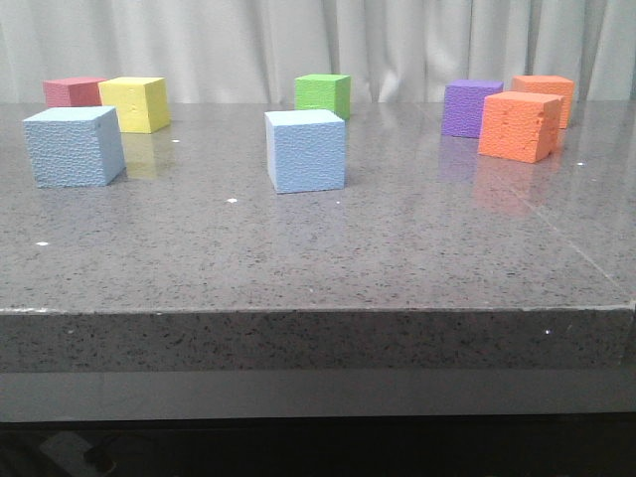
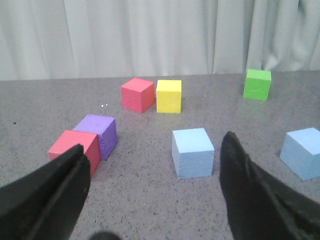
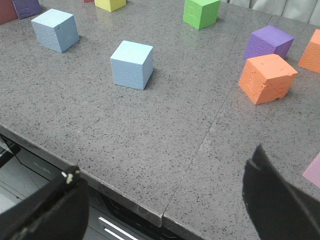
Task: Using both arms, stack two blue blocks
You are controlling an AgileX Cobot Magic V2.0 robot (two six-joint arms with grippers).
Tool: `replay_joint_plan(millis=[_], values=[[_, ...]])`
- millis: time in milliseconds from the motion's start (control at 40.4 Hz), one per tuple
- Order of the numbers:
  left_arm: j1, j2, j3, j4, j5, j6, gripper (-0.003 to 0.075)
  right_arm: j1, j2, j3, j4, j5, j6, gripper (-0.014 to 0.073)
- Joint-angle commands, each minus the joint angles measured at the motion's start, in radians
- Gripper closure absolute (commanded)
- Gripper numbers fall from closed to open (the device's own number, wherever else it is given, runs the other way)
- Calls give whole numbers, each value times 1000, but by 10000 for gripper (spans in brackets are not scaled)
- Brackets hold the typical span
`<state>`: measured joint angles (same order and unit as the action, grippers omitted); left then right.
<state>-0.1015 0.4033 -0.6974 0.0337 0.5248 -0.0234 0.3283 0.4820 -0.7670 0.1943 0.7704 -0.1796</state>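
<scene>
Two blue blocks, upright on the grey speckled table [image 1: 318,268], well apart. Left blue block [image 1: 75,146]: far left, near the yellow cube [image 1: 135,103]. Centre blue block [image 1: 306,150]: one flat face turned almost squarely toward the front camera (cubes, no long axis).

Left gripper [image 2: 155,187]: jaws spread wide, empty. Right gripper [image 3: 165,210]: jaws spread wide, empty, over the table's near edge.

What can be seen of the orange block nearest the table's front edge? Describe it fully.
The nearer orange block is a foam-looking cube with pitted faces and a ragged, chipped top edge, seen clearly in the right wrist view. It sits flat on the grey speckled table, on its right side, turned slightly askew. A second orange block stands just behind it, the purple cube to its left. Neither gripper touches it.
</scene>
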Motion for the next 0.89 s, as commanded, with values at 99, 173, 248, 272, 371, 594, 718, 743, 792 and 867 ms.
replay_joint_plan(millis=[99, 173, 248, 272, 371, 594, 718, 743, 792, 867], values=[[0, 55, -52, -5, -126, -2, 187, -7, 5, -25, 12, -73, -5, -31], [0, 107, -83, -5, -113, -2, 187, -7, 5, -25, 12, -73, -5, -31], [0, 171, -126, -5, -90, -2, 187, -7, 5, -25, 12, -73, -5, -31], [0, 197, -144, -5, -77, -2, 187, -7, 5, -25, 12, -73, -5, -31], [0, 290, -206, -5, -48, -2, 187, -7, 5, -25, 12, -73, -5, -31], [0, 534, -355, -5, -6, -2, 181, -7, 5, -25, 12, -73, -5, -31], [-22, 663, -427, -5, -4, 1, 160, -7, 5, -25, 12, -73, -5, -31], [-32, 683, -439, -5, -4, 1, 152, -7, 5, -25, 12, -73, -5, -31], [-54, 730, -466, -1, -4, 1, 137, -7, 5, -25, 12, -73, -5, -31], [-88, 805, -512, 12, 9, 1, 132, -7, 5, -25, 12, -73, -5, -31]])
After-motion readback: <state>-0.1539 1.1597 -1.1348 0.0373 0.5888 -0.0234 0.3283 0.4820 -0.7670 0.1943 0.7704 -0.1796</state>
